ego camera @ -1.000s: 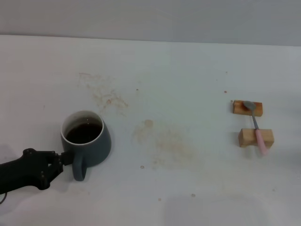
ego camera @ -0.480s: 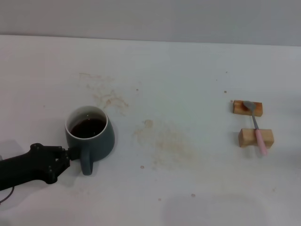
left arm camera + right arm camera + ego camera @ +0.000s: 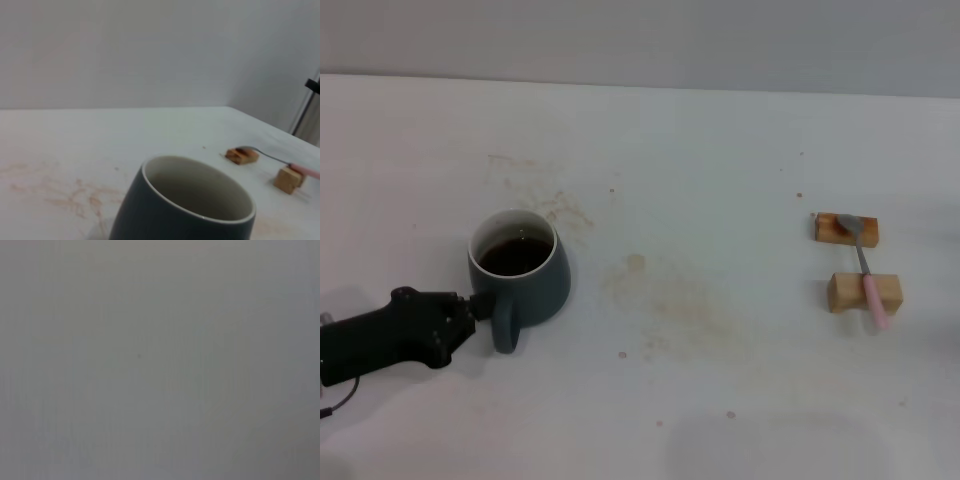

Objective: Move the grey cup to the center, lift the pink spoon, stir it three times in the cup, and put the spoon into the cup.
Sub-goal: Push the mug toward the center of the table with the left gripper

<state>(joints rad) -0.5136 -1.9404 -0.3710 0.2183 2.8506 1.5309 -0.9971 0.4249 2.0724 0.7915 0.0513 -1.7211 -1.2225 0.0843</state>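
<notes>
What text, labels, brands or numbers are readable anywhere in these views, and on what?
None: no readable text in any view.
Grey cup: plain glaze, no logo or print, in the head and left wrist views.
Pink spoon: no marking visible.
Two wooden blocks under the spoon: bare wood.
Table: only brown stains, no lettering.
Left tool at the cup handle: plain black, no label visible.
Right wrist view: blank grey, nothing to read.
</notes>
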